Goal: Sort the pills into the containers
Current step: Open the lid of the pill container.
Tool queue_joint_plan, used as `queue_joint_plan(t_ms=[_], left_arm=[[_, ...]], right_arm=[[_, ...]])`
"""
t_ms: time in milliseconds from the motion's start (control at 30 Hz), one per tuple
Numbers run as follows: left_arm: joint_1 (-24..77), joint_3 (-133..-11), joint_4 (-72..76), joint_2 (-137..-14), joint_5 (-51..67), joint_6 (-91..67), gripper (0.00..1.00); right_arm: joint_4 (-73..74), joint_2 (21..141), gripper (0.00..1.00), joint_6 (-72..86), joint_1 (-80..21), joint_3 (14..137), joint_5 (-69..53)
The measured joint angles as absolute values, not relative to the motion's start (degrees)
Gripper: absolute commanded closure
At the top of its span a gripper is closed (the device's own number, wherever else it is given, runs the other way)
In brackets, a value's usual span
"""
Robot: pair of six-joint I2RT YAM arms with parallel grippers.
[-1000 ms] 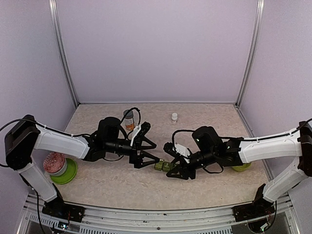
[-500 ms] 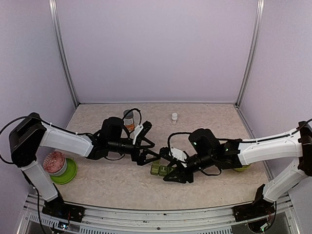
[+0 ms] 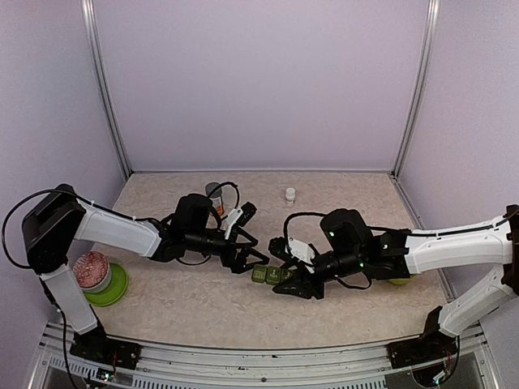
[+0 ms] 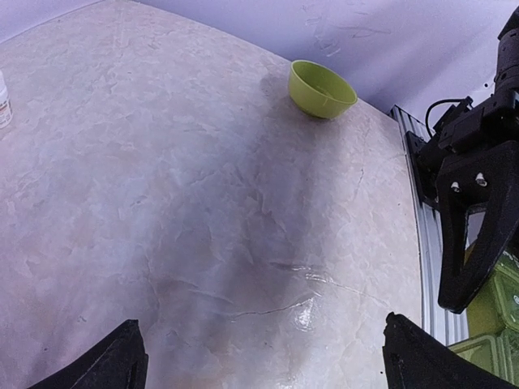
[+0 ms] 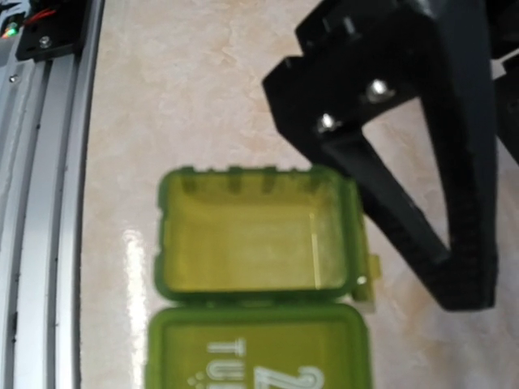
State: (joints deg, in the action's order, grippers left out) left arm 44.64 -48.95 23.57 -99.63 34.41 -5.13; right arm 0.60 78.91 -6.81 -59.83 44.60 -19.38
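- Left gripper (image 4: 259,324): jaws spread wide with nothing between them. In its wrist view I only see bare table (image 4: 203,203) between the two fingertips.
- In the top view it sits just off the pill box (image 3: 268,275) at roughly the box's 10 o'clock. I can't tell if it's touching.
- The pill box is held up off the table a bit toward 6 o'clock from the middle, right between the two grippers.
- In the right wrist view one square section faces up open, and the section next to it has white lettering on its lid.
- Right gripper (image 3: 288,274): it's right up against the box from the 3 o'clock side. The jaws are pinching it, though its own fingers don't show in its wrist view.
- A small white bottle (image 3: 289,194) stands at 12 o'clock from the box, well apart.
- An amber bottle (image 3: 213,193) is at about 11, partly hidden behind the left arm.
- One lime-green bowl (image 3: 117,288) is out at 9 o'clock with a pink-topped tub (image 3: 91,271) in it.
- A second green bowl (image 4: 322,87) is at 3 o'clock, behind the right arm.
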Motion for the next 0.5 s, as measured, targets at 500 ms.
queue_joint_plan(t_ms=[500], left_arm=[[38.2, -41.7, 28.6, -94.2, 26.3, -11.7, 0.01]], right_arm=[[0.5, 84.7, 0.66, -7.7, -59.9, 44.6, -15.5]])
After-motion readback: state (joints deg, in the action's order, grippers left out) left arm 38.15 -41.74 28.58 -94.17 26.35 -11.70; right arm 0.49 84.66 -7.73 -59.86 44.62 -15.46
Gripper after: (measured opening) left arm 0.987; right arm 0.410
